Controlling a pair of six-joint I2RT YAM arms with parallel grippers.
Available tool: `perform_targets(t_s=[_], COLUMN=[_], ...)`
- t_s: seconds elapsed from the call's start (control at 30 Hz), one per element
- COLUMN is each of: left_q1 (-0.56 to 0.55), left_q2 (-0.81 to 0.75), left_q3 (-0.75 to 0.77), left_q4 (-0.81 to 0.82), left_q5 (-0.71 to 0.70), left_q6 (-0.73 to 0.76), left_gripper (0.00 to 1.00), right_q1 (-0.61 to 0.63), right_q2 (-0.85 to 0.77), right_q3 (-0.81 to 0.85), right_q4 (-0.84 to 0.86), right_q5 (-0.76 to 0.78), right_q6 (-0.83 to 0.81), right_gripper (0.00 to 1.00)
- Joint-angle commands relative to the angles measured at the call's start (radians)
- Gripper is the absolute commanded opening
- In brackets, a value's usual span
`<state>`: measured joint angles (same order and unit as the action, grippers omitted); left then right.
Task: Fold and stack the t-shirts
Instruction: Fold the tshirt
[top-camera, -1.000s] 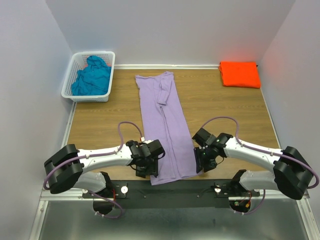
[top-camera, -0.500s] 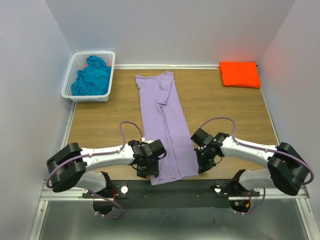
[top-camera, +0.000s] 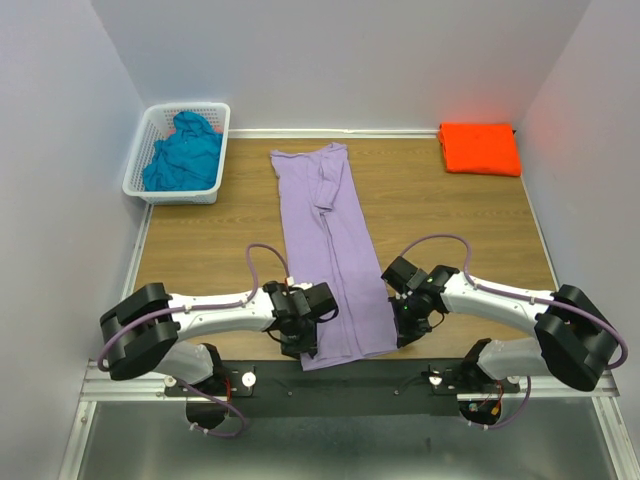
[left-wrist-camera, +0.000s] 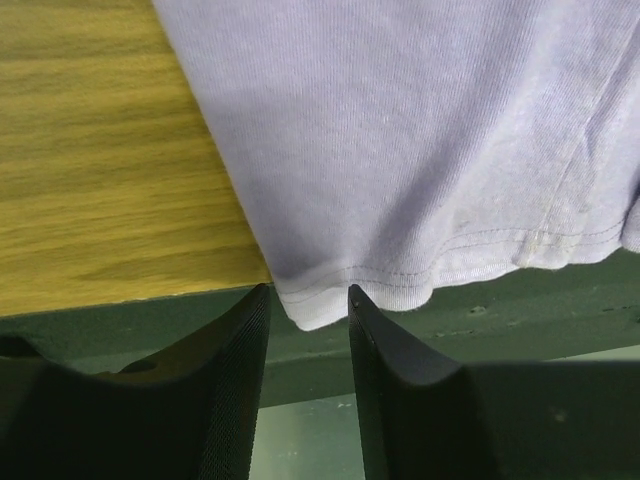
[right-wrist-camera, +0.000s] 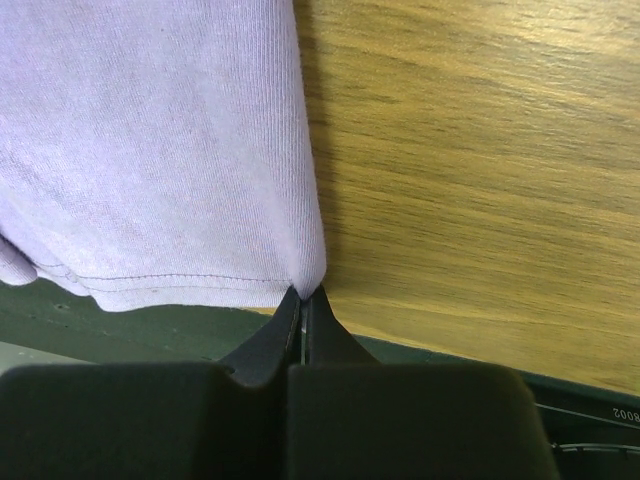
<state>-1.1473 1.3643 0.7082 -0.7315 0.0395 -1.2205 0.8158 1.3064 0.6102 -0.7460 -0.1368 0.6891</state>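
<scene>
The lavender t-shirt (top-camera: 325, 250) lies as a long narrow strip down the middle of the wooden table, its hem hanging over the near edge. My left gripper (top-camera: 303, 340) is open; in the left wrist view its jaws (left-wrist-camera: 308, 292) straddle the hem's left corner (left-wrist-camera: 315, 300) without pinching it. My right gripper (top-camera: 404, 330) is shut on the hem's right corner (right-wrist-camera: 300, 270), cloth pinched at the tips (right-wrist-camera: 304, 292). An orange t-shirt (top-camera: 480, 148) lies folded at the far right. A teal t-shirt (top-camera: 185, 150) is bunched in the basket.
A white lattice basket (top-camera: 140, 172) stands at the far left corner. Bare wood (top-camera: 450, 220) lies either side of the lavender strip. A dark green rail (left-wrist-camera: 500, 320) runs along the table's near edge under the hem. White walls close in three sides.
My right gripper has shut on the hem's right corner. My left gripper has shifted slightly right onto the left corner and its jaws have narrowed.
</scene>
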Motion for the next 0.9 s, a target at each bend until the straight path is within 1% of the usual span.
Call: perform_targets(t_s=[0.0, 0.17, 0.3, 0.37, 0.4, 0.43, 0.5, 0.53, 0.57, 0.6, 0.77, 0.83, 0.87], left_q1=[-0.023, -0.048, -0.057, -0.061, -0.065, -0.065, -0.074, -0.078, -0.083, -0.094, -0.13, -0.127, -0.117], left_q2=[0.03, 0.07, 0.082, 0.09, 0.091, 0.101, 0.108, 0.114, 0.117, 0.116, 0.095, 0.067, 0.059], left_q3=[0.019, 0.014, -0.001, -0.007, -0.01, -0.016, -0.013, -0.012, -0.009, -0.003, 0.031, 0.051, 0.065], left_q4=[-0.006, -0.003, 0.006, 0.015, 0.021, 0.032, 0.038, 0.038, 0.038, 0.037, -0.009, -0.028, -0.038], left_q5=[-0.003, 0.014, 0.014, 0.016, 0.017, 0.02, 0.026, 0.026, 0.023, 0.017, 0.033, 0.027, 0.011], left_q6=[-0.034, -0.034, -0.045, -0.051, -0.053, -0.051, -0.051, -0.05, -0.051, -0.05, -0.054, -0.053, -0.051], left_gripper=[0.44, 0.43, 0.36, 0.35, 0.31, 0.31, 0.2, 0.17, 0.07, 0.0, 0.0, 0.0, 0.0], right_q1=[0.0, 0.0, 0.0, 0.0, -0.001, 0.0, 0.0, 0.0, 0.0, 0.0, -0.001, -0.001, -0.003], right_q2=[0.019, 0.016, 0.013, 0.014, 0.014, 0.016, 0.013, 0.01, 0.007, 0.001, -0.067, -0.082, -0.087], right_q3=[-0.013, -0.012, -0.012, -0.012, -0.012, -0.012, -0.013, -0.013, -0.015, -0.015, -0.027, -0.014, 0.003], right_q4=[0.008, 0.008, 0.011, 0.013, 0.013, 0.014, 0.014, 0.013, 0.013, 0.011, -0.027, -0.052, -0.062], right_q5=[0.028, 0.026, 0.022, 0.022, 0.02, 0.02, 0.019, 0.017, 0.011, 0.006, -0.047, -0.034, 0.006], right_q6=[-0.014, -0.016, -0.019, -0.019, -0.02, -0.019, -0.019, -0.02, -0.02, -0.017, -0.01, -0.008, -0.007], right_gripper=[0.01, 0.01, 0.01, 0.01, 0.01, 0.01, 0.01, 0.01, 0.01, 0.01, 0.01, 0.01, 0.01])
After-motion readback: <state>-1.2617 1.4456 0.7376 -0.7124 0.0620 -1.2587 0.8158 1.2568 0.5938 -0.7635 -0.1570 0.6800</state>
